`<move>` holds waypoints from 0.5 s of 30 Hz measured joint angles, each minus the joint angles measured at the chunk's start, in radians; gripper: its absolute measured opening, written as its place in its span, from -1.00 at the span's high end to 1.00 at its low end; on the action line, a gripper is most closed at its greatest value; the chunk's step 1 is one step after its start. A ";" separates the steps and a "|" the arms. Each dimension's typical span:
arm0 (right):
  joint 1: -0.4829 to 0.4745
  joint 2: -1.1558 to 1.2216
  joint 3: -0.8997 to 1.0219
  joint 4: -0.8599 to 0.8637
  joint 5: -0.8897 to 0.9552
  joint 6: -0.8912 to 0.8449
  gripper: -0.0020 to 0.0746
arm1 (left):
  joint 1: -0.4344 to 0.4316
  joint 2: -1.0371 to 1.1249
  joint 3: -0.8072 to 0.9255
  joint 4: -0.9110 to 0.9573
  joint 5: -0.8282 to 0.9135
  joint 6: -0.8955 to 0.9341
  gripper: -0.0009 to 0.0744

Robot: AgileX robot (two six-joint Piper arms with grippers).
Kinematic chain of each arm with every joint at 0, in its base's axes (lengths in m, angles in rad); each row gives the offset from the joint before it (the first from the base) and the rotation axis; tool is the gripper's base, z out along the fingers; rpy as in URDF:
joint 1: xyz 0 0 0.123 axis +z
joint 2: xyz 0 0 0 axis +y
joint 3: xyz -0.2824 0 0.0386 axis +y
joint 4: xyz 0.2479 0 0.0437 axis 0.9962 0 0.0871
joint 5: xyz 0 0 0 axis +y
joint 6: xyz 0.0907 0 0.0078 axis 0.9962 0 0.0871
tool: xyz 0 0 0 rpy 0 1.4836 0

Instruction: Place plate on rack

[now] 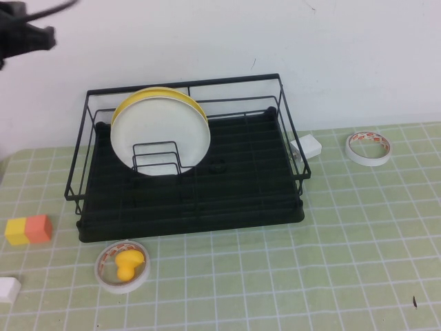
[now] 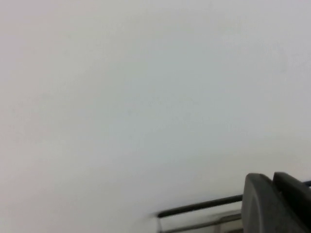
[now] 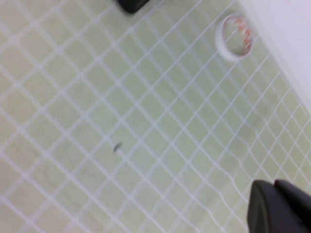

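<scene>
The white plate [image 1: 160,134] stands upright on edge in the left part of the black wire rack [image 1: 241,186], held by the small wire loops. A yellow plate [image 1: 148,94] stands right behind it. My left gripper [image 1: 27,38] is raised at the far left corner, well above and apart from the rack. In the left wrist view it [image 2: 272,177] is shut and empty, with a rack wire [image 2: 199,207] behind it. My right gripper [image 3: 274,184] is shut and empty above the green mat; it is outside the high view.
A tape roll holding a yellow duck [image 1: 124,265] lies in front of the rack. An orange and yellow block [image 1: 29,229] and a white block [image 1: 8,289] sit at the left. A white box [image 1: 308,146] and another tape roll [image 1: 368,147] lie to the right of the rack; the roll also shows in the right wrist view [image 3: 233,36].
</scene>
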 joint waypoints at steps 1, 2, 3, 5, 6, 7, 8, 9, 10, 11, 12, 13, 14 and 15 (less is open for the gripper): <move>0.000 -0.027 0.020 0.000 -0.027 0.022 0.95 | 0.000 -0.045 0.034 0.000 0.004 -0.022 0.96; 0.000 -0.057 0.047 0.002 -0.059 0.041 0.95 | 0.000 -0.090 0.065 -0.001 0.017 -0.038 0.96; 0.000 -0.082 0.074 0.009 -0.089 0.053 0.95 | 0.000 -0.135 0.106 -0.001 0.033 -0.053 0.96; 0.000 -0.145 0.157 0.029 -0.170 0.089 0.95 | 0.000 -0.217 0.196 -0.001 0.064 -0.078 0.97; 0.000 -0.177 0.203 0.040 -0.211 0.100 0.95 | 0.000 -0.262 0.245 -0.001 0.082 -0.093 0.98; 0.000 -0.210 0.253 0.055 -0.253 0.110 0.95 | 0.000 -0.306 0.295 -0.001 0.097 -0.109 0.98; 0.000 -0.242 0.305 0.070 -0.298 0.115 0.95 | 0.000 -0.341 0.337 -0.001 0.109 -0.131 0.98; 0.000 -0.268 0.348 0.085 -0.335 0.119 0.95 | 0.000 -0.385 0.391 -0.001 0.120 -0.153 0.98; 0.000 -0.300 0.401 0.106 -0.386 0.123 0.95 | 0.000 -0.428 0.445 -0.001 0.129 -0.173 0.98; 0.000 -0.331 0.453 0.128 -0.436 0.124 0.95 | 0.000 -0.469 0.488 -0.001 0.141 -0.182 0.98; 0.000 -0.356 0.494 0.147 -0.474 0.126 0.95 | 0.000 -0.510 0.542 -0.001 0.149 -0.191 0.98; 0.000 -0.385 0.541 0.173 -0.520 0.128 0.95 | 0.000 -0.549 0.592 -0.001 0.153 -0.196 0.98; 0.000 -0.411 0.586 0.192 -0.559 0.128 0.95 | 0.000 -0.579 0.639 -0.001 0.155 -0.196 0.98; 0.000 -0.435 0.625 0.207 -0.591 0.130 0.95 | 0.000 -0.616 0.682 0.001 0.160 -0.196 0.98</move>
